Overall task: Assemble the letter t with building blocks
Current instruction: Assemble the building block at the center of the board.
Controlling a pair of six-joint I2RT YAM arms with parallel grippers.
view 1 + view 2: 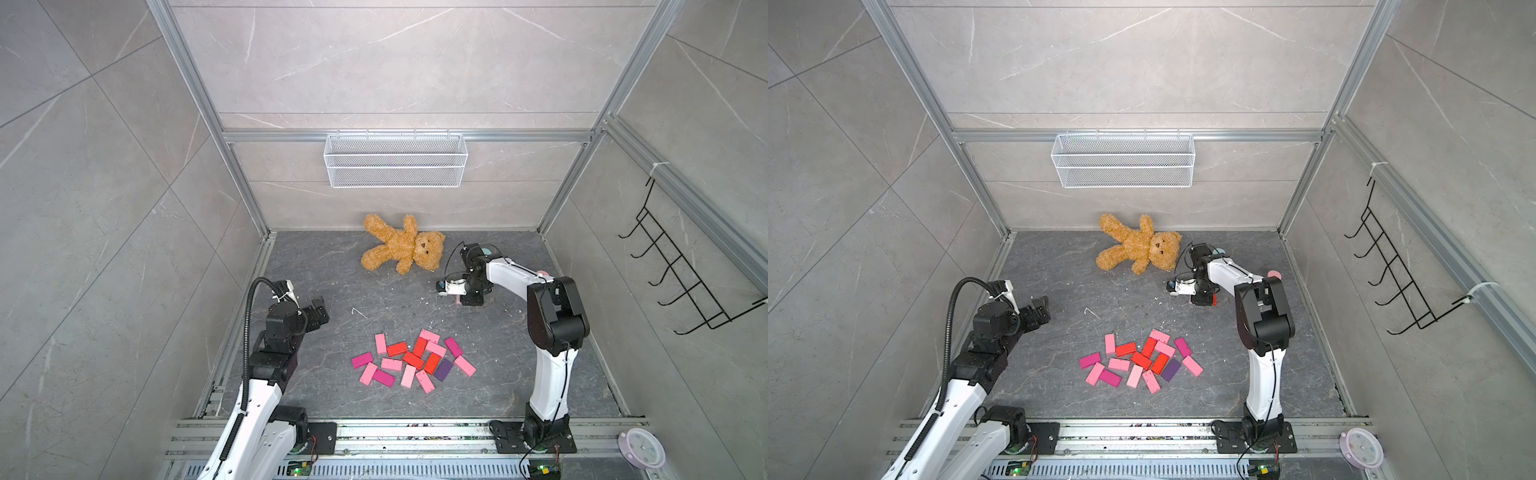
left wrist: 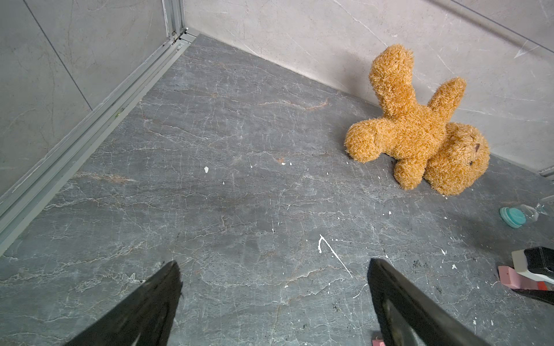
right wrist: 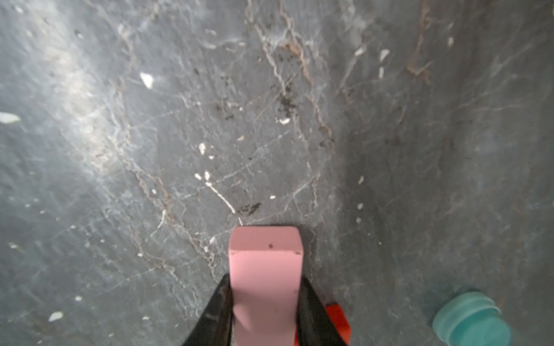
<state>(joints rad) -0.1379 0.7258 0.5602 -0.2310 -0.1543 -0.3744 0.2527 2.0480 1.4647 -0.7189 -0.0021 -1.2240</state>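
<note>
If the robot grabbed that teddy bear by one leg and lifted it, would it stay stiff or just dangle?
Probably dangle: the teddy bear lies sprawled with limbs splayed, which suggests soft stuffing. Its plush fur looks grippy, so it likely wouldn't slip. Pushed, it would more likely drag or bunch up than roll.

Building blocks (image 1: 1140,361) in loose pile, front-centre of dark surface (image 1: 1059,270): pink, magenta, red, one purple. Teddy bear (image 1: 1138,249) lying by back wall. Right pincer (image 1: 1202,299) low, near bear's head. Left pincer (image 1: 1041,303) well apart from pile. Wire basket (image 1: 1123,160) on back wall.
</note>
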